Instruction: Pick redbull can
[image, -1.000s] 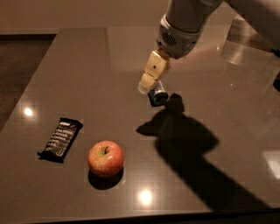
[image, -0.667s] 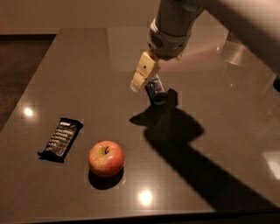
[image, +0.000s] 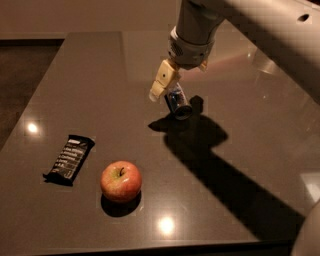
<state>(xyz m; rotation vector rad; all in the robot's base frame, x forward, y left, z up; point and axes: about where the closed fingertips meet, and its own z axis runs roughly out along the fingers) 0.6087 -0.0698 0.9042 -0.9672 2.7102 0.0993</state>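
Note:
The redbull can (image: 178, 103) is small, blue and silver. It sits tilted on the dark table (image: 100, 65) at centre, its shiny end facing lower right. My gripper (image: 168, 94) reaches down from the top. Its cream-coloured part hangs just left of the can and above it, not touching it. The gripper's far side is partly hidden behind the wrist. The can rests on the table and is not held.
A red apple (image: 121, 181) sits near the front of the table. A black snack bar (image: 69, 158) lies to the apple's left. The arm casts a wide shadow (image: 220, 165) across the right half. The table's front edge is close below the apple.
The gripper has moved left over the can and then stayed there. The can has not moved. The apple and the snack bar have not moved.

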